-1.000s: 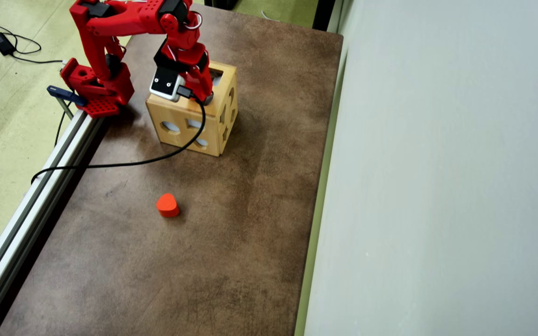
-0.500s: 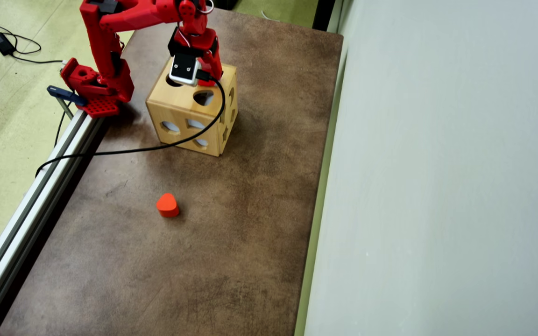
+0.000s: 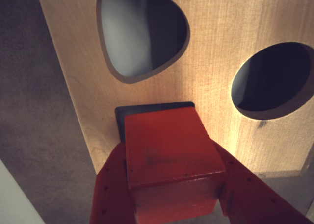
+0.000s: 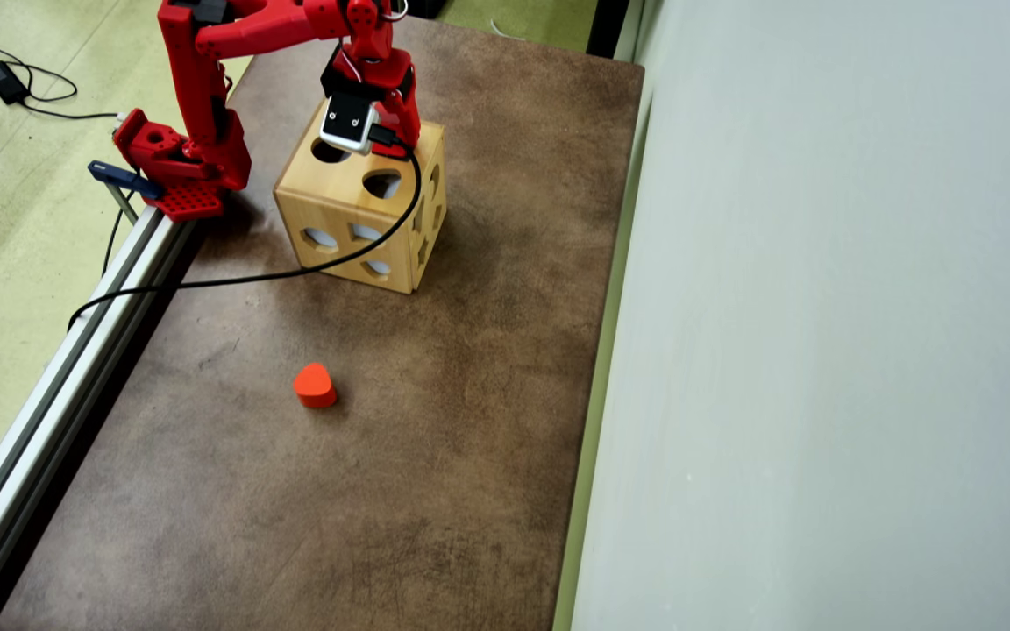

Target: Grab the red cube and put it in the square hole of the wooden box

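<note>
In the wrist view we see the gripper with its two red fingers closed against opposite sides of the red cube. The cube is clamped between them and sits directly over the square hole, of which only a dark strip along the far edge and left side shows past the cube. We cannot tell whether the cube has entered the hole. The hole lies in the top face of the wooden box, beside a teardrop hole and a round hole. In the overhead view the arm reaches over the box, which stands on the brown table. An orange-red rounded-triangle block lies well apart from the box.
</note>
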